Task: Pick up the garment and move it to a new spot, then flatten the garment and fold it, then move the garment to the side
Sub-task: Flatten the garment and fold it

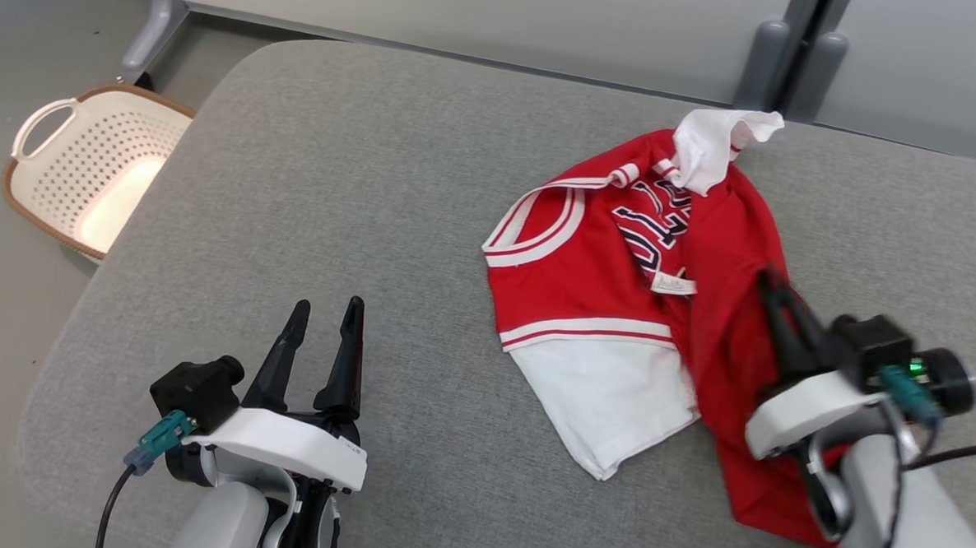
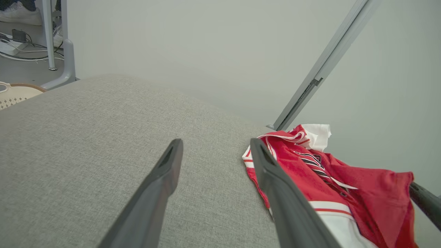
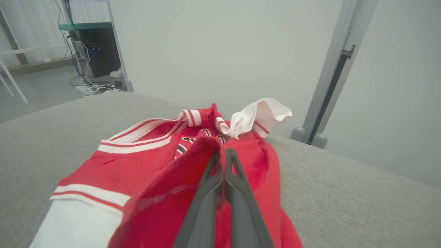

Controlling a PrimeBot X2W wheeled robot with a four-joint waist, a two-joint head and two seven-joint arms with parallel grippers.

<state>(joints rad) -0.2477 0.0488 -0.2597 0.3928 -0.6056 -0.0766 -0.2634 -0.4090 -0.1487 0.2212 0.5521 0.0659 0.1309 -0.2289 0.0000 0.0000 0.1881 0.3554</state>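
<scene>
Picking-up step in hand: right gripper (image 3: pixel 222 155) clenched on a raised red fold of the garment (image 1: pixel 586 286), which lies crumpled on the right half of the grey table (image 1: pixel 360 178). Left gripper (image 1: pixel 327 308) released, fingers spread, over bare table and well apart from the cloth. Next move, as judged: pull the red fold over to the right to spread the garment out, then let go.

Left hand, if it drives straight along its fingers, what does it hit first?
Probably the pale panel behind the table; the left hand points past the red garment, which lies to its right. Depth unclear.
</scene>
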